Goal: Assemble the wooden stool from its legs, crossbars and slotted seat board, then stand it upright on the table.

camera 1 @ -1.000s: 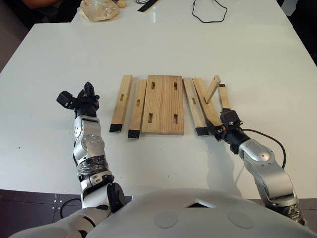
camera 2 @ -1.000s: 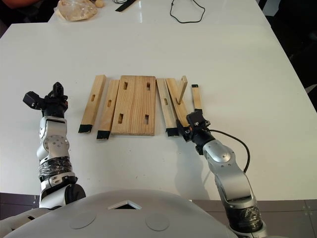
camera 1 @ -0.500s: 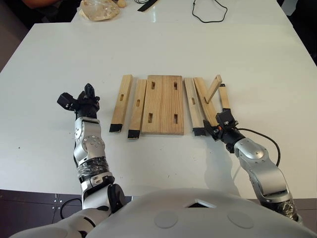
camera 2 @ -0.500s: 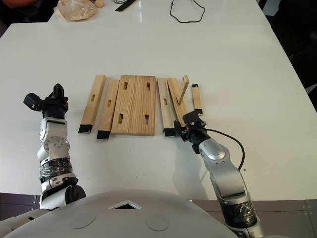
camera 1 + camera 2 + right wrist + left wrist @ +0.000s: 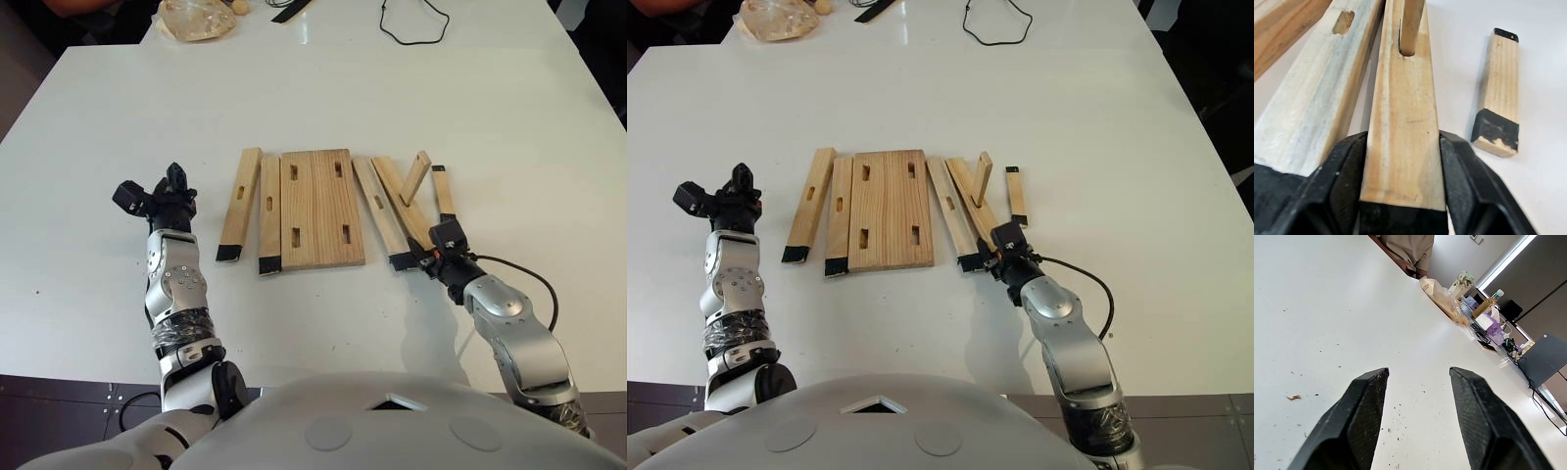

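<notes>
On the white table (image 5: 490,117) lie one seat board (image 5: 321,208) with four slots, four legs, and two short bars. The board lies flat in the middle, its long axis running from 12 to 6 o'clock. At its 9 o'clock side are two legs: the outer left leg (image 5: 240,203) leans slightly toward 1 o'clock at its far end, and the inner left leg (image 5: 269,213) lies just beside the board's edge, nearly straight. At the board's 3 o'clock side are the other two, the inner right leg (image 5: 380,211) and the outer right leg (image 5: 407,206), both with far ends swung toward 11 o'clock. All four carry black tips at their 6 o'clock ends. One short bar, the crossbar (image 5: 417,177), stands tilted in the outer right leg's slot, its free end rising toward 1 o'clock. The other, a loose bar (image 5: 443,193), lies flat at that leg's 3 o'clock, apart from it, pointing 12 to 6. The right gripper (image 5: 428,257) pinches the near end of the outer right leg, its fingers (image 5: 1342,171) pressed on both sides. The left gripper (image 5: 1419,374) sits spread and holding nothing over bare table, well off at the board's 9 o'clock. A plastic bag (image 5: 198,18) and a black cable (image 5: 411,22) lie at the 12 o'clock edge.
</notes>
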`<control>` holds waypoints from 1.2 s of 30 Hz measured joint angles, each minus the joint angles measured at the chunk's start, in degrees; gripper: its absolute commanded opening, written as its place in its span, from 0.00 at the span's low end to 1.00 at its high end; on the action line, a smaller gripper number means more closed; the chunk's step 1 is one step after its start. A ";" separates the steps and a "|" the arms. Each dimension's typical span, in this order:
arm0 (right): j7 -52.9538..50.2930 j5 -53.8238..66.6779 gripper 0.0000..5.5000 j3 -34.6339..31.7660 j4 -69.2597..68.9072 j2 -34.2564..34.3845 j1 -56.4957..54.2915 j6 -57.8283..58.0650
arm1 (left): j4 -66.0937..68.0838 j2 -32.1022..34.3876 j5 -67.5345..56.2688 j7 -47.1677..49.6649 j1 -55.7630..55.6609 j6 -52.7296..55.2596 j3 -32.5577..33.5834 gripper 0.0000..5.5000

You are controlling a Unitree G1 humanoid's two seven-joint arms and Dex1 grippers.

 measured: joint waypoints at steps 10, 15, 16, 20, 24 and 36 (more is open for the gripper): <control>1.04 18.72 0.37 -22.32 13.84 10.89 -19.01 0.12 | -4.01 0.86 -5.68 -1.66 -0.93 8.21 0.18 0.42; 8.46 27.31 0.37 -26.89 28.98 10.28 -29.84 -0.57 | -7.64 1.27 -12.88 -3.18 -7.58 11.34 0.37 0.42; 9.76 28.06 0.37 -26.93 31.08 10.00 -32.41 -1.07 | -8.79 0.85 -14.14 -3.16 -8.57 11.63 0.33 0.42; 13.73 30.38 0.37 -26.56 34.74 9.42 -40.71 -5.11 | -12.36 0.00 -16.82 -2.98 -9.62 13.73 -0.56 0.42; 14.43 34.24 0.37 -27.68 34.28 10.61 -41.96 -6.72 | -12.83 1.87 -18.96 -2.46 -13.17 16.12 -0.51 0.42; 15.57 44.98 0.37 -28.23 26.13 11.35 -38.10 -5.90 | -15.28 4.87 -29.52 -3.14 -19.03 28.13 -3.77 0.42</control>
